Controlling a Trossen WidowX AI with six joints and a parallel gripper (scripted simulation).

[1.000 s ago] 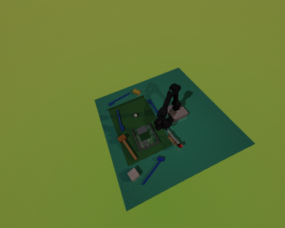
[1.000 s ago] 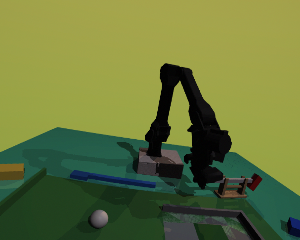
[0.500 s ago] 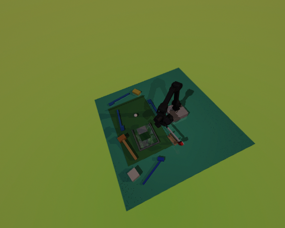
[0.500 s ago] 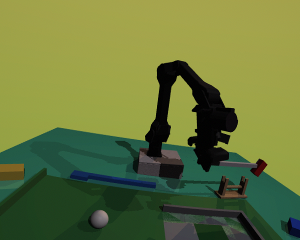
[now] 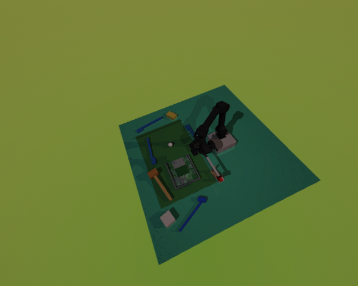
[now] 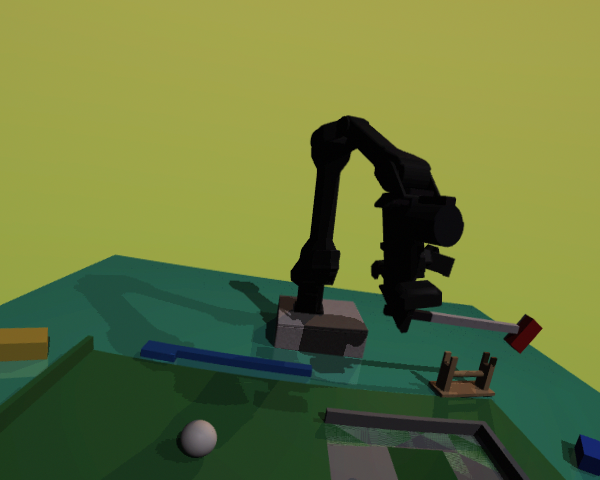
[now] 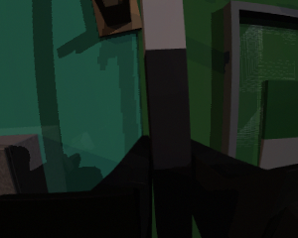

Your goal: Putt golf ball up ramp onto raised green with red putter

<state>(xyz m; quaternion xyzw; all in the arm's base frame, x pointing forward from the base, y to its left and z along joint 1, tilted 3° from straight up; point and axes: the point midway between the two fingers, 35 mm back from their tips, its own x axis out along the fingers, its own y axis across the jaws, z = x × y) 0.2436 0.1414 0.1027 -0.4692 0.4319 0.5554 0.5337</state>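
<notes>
So my jaws are clamped on the dark grip end of the red putter (image 6: 473, 322), holding it up off the counter (image 6: 538, 377). In the exterior view it sticks out to the right, red head hanging above the little wooden stand (image 6: 464, 376). The golf ball (image 6: 198, 438) sits lower left on the dark green mat, well apart from the putter. The framed raised green (image 5: 183, 171) shows mid-frame in the top view.
</notes>
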